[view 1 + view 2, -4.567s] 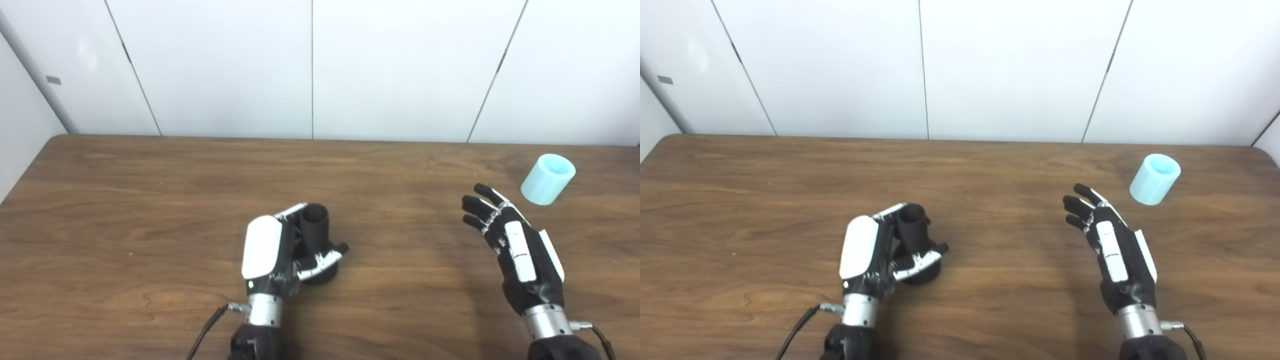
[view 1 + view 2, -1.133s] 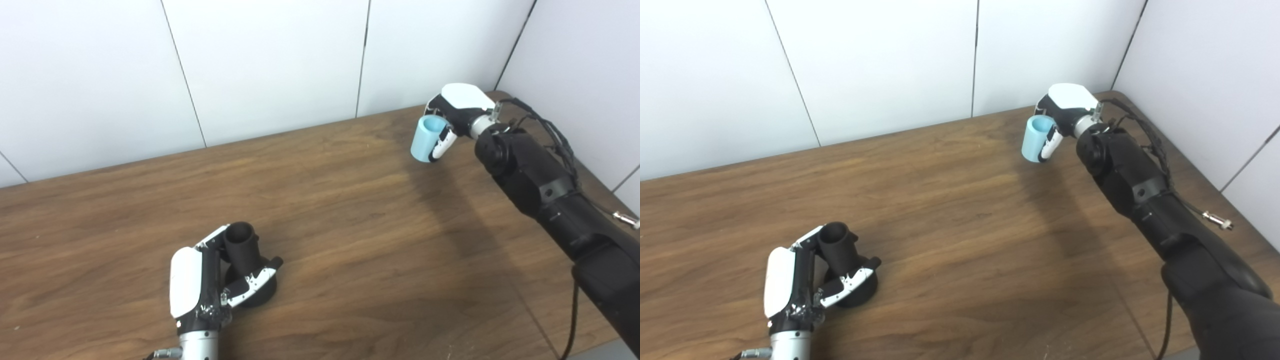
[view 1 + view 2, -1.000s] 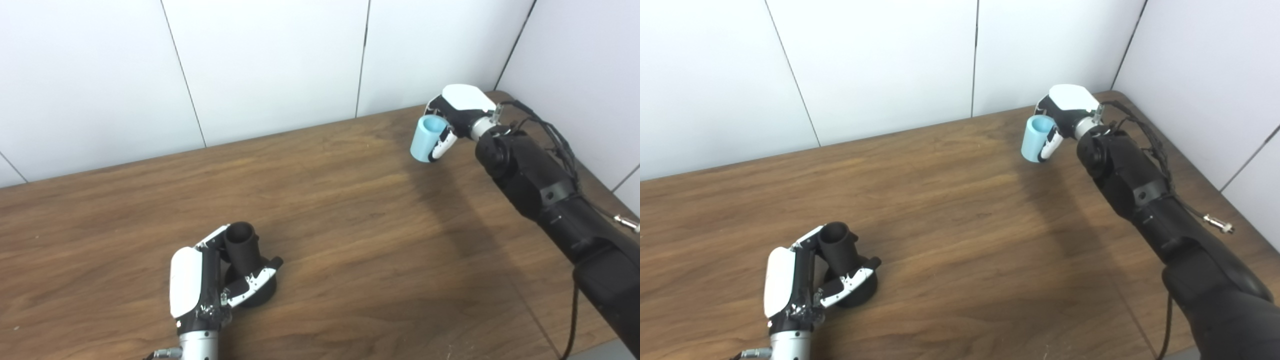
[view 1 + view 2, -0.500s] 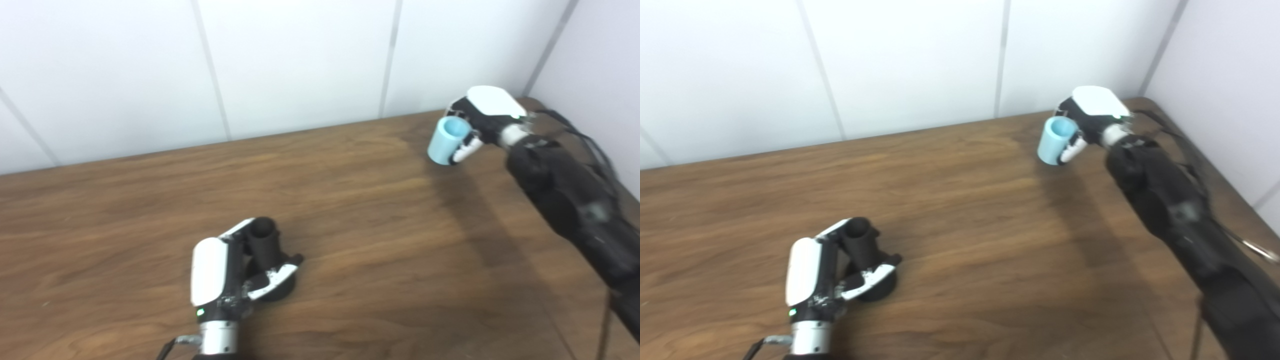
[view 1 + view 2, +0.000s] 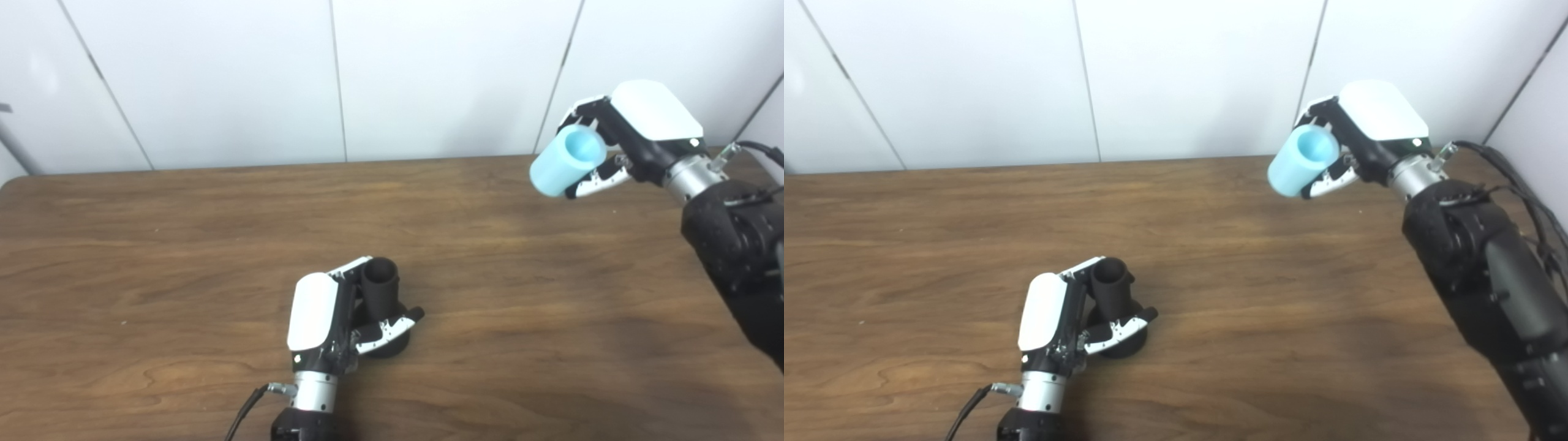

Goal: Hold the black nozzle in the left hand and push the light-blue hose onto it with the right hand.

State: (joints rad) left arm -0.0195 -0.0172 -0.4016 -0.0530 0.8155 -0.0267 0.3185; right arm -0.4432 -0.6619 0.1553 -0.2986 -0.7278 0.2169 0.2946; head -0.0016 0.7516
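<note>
Up at the far right of the wooden table (image 5: 184, 245), the light-blue hose (image 5: 566, 160) was in the air, well above the surface. It was a short, thick tube. Its long axis was tilted: the open mouth pointed up and toward my head cameras, and the other end pointed down and to the left. I could see into the hollow of the mouth, which looked a little darker blue than the outer wall.

The hose sat inside my right hand (image 5: 634, 131). My fingers (image 5: 582, 110) curled over its upper far side, and my thumb (image 5: 597, 182) pressed from under it, so the hand was closed around the tube and carried it. The white back of that hand faced up, and the dark forearm went down to the right edge of the picture.

The black nozzle (image 5: 1110, 288) stood near the front middle of the table, well apart from the hose. Its narrow round neck pointed up and a little away from me, with the open end on top, and its wide base rested on the wood. My left hand (image 5: 1059, 321) was wrapped on it from the left side: fingers behind the neck, thumb across the front above the base, holding it.

I counted one hose, one nozzle, and two hands.
</note>
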